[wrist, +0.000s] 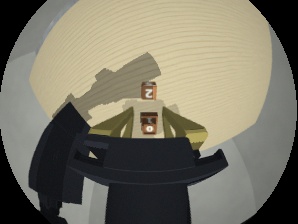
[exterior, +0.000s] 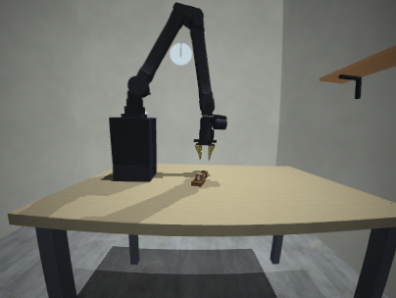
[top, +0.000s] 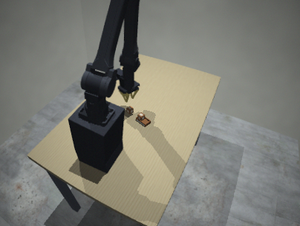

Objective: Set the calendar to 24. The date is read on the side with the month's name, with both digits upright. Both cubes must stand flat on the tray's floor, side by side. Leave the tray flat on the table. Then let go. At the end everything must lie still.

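The loose cube [top: 129, 110] [exterior: 205, 173] [wrist: 148, 91] lies on the table behind the tray in the exterior view; a 2 shows on it upside down in the wrist view. The tray [top: 146, 121] [exterior: 197, 184] lies flat with the other cube [top: 141, 116] [exterior: 199, 177] [wrist: 149, 128] in its rear half. A 0 shows on that cube's near side in the wrist view; the mark on its top is too small to read. The tray's front half is hidden in the wrist view. My gripper [top: 130, 99] [exterior: 205, 159] [wrist: 147, 110] hangs above the loose cube, partly open and empty, pointing down.
The black base box [top: 96, 137] [exterior: 133, 149] stands on the table [top: 186, 100] [exterior: 274, 201] [wrist: 215, 65], to the left of the cubes in the exterior view. A wall shelf [exterior: 363, 65] hangs far to the right. Shadows of the arm cross the table near the tray.
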`<state>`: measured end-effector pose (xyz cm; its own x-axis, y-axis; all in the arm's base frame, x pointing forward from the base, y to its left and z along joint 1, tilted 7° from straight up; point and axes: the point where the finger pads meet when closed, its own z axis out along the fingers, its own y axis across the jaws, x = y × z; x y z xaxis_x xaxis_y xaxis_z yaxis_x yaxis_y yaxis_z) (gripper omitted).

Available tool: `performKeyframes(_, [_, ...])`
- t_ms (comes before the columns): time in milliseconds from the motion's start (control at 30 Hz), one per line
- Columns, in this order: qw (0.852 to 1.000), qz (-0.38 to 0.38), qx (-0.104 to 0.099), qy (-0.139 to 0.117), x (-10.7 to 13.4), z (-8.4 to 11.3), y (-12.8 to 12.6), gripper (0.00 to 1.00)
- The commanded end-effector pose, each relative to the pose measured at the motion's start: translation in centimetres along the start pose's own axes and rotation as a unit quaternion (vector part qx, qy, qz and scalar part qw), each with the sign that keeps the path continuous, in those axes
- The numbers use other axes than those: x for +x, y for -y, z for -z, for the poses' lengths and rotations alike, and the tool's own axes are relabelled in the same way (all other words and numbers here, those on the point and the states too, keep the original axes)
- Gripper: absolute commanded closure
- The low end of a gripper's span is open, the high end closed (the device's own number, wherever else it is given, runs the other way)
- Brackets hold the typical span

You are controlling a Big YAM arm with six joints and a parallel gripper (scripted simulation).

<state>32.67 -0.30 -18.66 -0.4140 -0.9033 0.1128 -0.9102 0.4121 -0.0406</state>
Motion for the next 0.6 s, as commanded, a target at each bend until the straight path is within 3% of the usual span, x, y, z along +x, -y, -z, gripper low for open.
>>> performKeyframes(0, [1.000,0.007,0.009,0.007,-0.4,-0.1,0.7,0.56])
performKeyframes(200, [1.000,0.004,0.010,0.008,-0.4,-0.6,1.1,0.56])
performKeyframes(233, [0.999,0.003,0.028,0.016,-0.9,0.5,2.3,0.56])
performKeyframes(267, [0.999,0.003,0.028,0.016,-0.9,0.4,2.3,0.56])
performKeyframes(333, [1.000,0.003,0.011,0.008,-0.4,-1.1,1.3,0.56])
performKeyframes(567, [1.000,0.003,0.010,0.008,-0.3,-2.2,1.2,0.56])
